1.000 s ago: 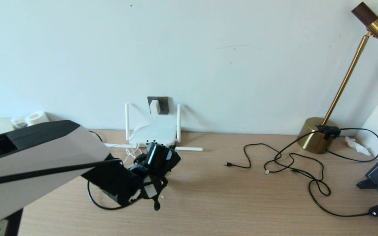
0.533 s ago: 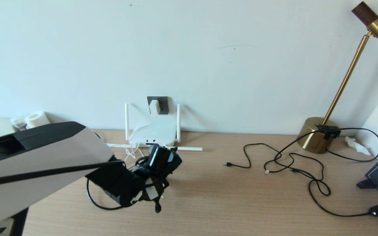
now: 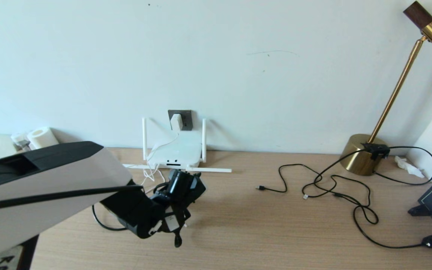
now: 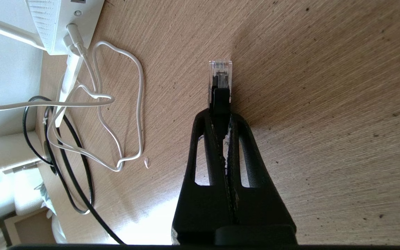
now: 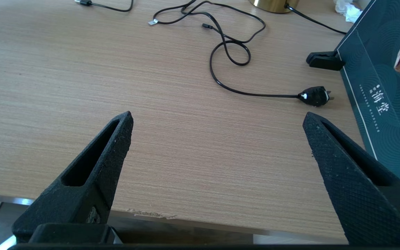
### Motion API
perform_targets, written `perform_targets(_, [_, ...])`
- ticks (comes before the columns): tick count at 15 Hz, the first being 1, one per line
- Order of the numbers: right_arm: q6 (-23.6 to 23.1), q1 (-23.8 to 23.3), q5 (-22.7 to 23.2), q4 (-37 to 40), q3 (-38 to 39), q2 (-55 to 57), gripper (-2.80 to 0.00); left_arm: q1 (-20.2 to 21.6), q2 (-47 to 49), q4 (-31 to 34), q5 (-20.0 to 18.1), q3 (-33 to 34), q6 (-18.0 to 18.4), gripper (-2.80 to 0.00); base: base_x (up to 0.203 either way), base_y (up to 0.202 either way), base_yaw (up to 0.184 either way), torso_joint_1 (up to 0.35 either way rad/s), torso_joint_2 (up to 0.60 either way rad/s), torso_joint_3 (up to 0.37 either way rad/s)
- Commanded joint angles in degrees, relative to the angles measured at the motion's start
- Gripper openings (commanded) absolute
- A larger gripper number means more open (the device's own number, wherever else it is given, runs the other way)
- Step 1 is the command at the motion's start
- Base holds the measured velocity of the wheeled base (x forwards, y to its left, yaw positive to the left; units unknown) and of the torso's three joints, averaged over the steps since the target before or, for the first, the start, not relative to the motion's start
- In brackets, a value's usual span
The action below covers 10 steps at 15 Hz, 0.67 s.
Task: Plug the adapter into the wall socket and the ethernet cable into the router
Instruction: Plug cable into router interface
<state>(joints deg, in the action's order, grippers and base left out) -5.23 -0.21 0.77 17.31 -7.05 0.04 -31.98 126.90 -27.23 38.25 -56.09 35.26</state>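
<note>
Change since earlier: left claw [image 3: 176,240] is staying closed while its arm is easing slightly nearer the camera, uncovering the router's front edge.
Head view: the adapter [image 3: 176,122] is sitting in the wall socket [image 3: 186,120], so that half looks done. The router [image 3: 174,152] is lying on the tabletop [image 3: 261,228] below it, two antennas upright, two flat. The left claw is hanging just in front of the router, its tips hard to read here behind the wrist.
Left wrist view: the left claw [image 4: 222,114] is pinching the black boot of the ethernet cable [image 4: 219,78], the clear plug sticking out past the tips. A corner of the router [image 4: 56,21] is showing with a white cord plugged in and looping across the wood.
Right wrist view: the right claw [image 5: 217,128] is standing wide and empty over the near tabletop edge, parked.
Step in hand: gripping the cable plug.
Next move: probably turning the plug toward the router's slots and lining it up squarely.
Hidden: the ports are barely visible; which slot suits the plug I cannot tell.
</note>
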Motion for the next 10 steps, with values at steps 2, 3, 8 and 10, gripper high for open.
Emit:
perform_targets(2, [-0.04,0.03,0.02,0.09,0.01,0.05,0.0,-0.02,-0.3,-0.36,0.15,0.01,0.08,-2.8,0.0,0.0,0.0,0.0,0.0,0.0])
perform_targets(3, [-0.04,0.03,0.02,0.09,0.01,0.05,0.0,-0.02,-0.61,-0.36,0.2,0.1,0.08,-2.8,0.0,0.0,0.0,0.0,0.0,0.0])
perform_targets(8, [-0.04,0.03,0.02,0.09,0.01,0.05,0.0,0.06,-7.08,-0.15,-1.53,2.14,-1.97,-2.8,0.0,0.0,0.0,0.0,0.0,0.0])
perform_targets(10, [-0.04,0.03,0.02,0.09,0.01,0.05,0.0,0.61,-10.23,2.86,-5.7,3.53,-10.43,-2.8,0.0,0.0,0.0,0.0,0.0,0.0])
